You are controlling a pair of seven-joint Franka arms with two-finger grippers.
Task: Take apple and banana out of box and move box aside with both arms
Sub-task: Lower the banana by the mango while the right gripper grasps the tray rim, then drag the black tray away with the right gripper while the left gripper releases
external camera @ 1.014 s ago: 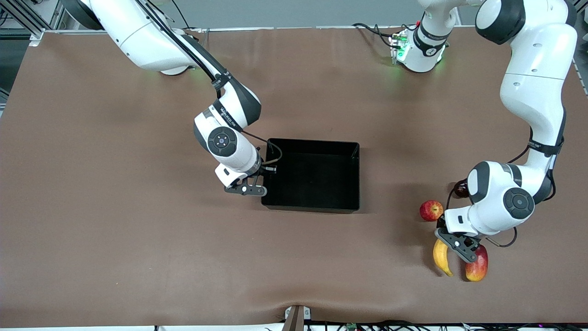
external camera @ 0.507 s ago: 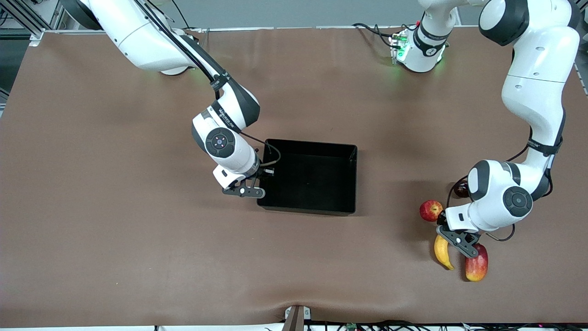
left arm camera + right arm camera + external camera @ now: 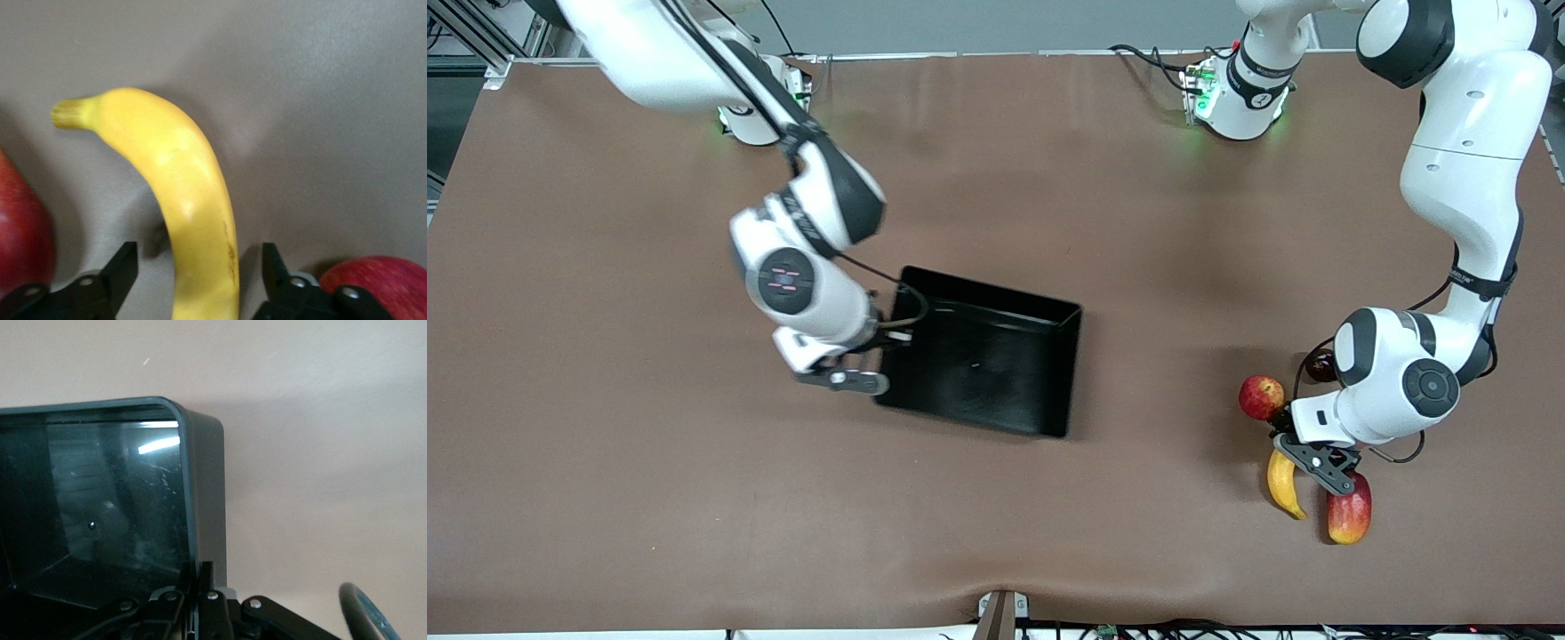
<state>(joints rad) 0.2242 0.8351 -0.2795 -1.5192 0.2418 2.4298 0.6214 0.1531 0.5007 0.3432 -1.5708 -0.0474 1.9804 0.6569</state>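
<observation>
- Black bin [image 3: 983, 364] wall is clamped by right gripper [image 3: 852, 380], jaws pinched on it.
- Banana [image 3: 1282, 484] is straddled by left gripper [image 3: 1319, 464], jaws spread, nothing grasped; apple [image 3: 1261, 396] just beside.

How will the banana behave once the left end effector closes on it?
The banana is curved and smooth-skinned, so it may pivot or slip between the open fingers of the left end effector. It looks rigid, probably not bruising under hard squeezing.
</observation>
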